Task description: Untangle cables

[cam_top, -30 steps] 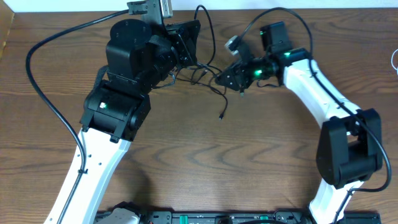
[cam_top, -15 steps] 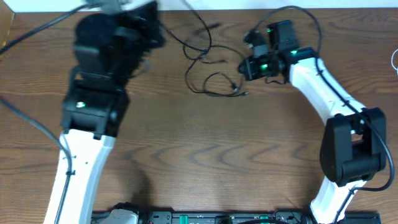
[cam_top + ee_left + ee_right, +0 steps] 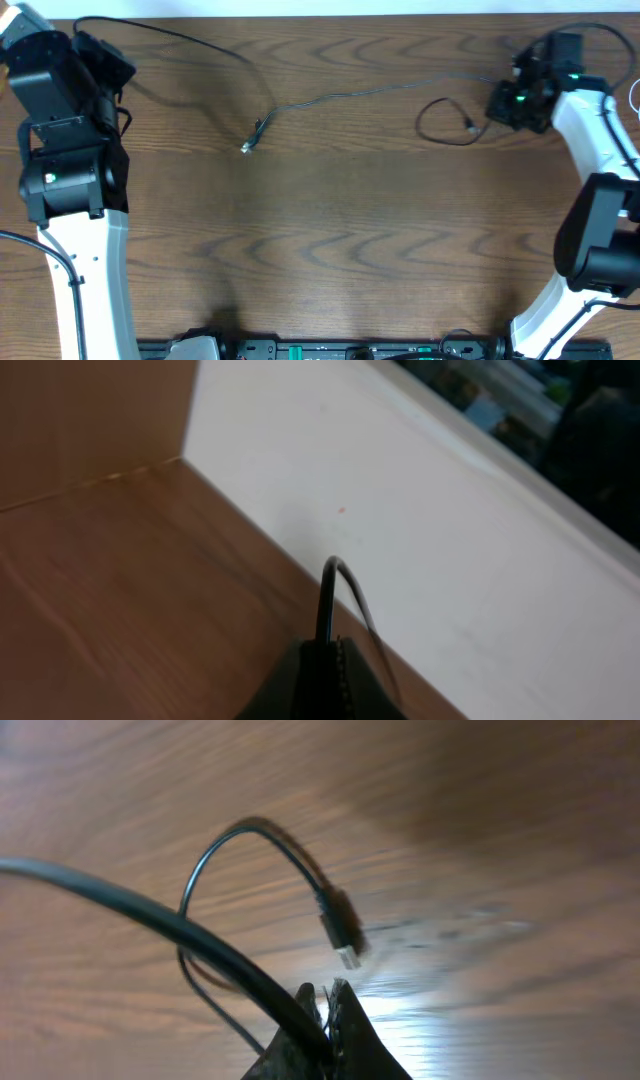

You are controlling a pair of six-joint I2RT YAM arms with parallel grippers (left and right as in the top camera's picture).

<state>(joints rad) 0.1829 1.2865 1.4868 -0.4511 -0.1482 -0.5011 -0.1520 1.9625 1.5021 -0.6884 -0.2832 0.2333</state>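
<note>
In the air, one cable [image 3: 200, 42] hangs from the left tool [image 3: 325, 650] rightward to centre. Another cable [image 3: 380, 90] stretches from there to the right tool [image 3: 325, 995].

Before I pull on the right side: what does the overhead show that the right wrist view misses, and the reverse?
Only overhead: the long cable running across the table to its free plug. Only right wrist: the right gripper shut on that cable, close up. Both: the small loop ending in a plug beside the gripper.
</note>
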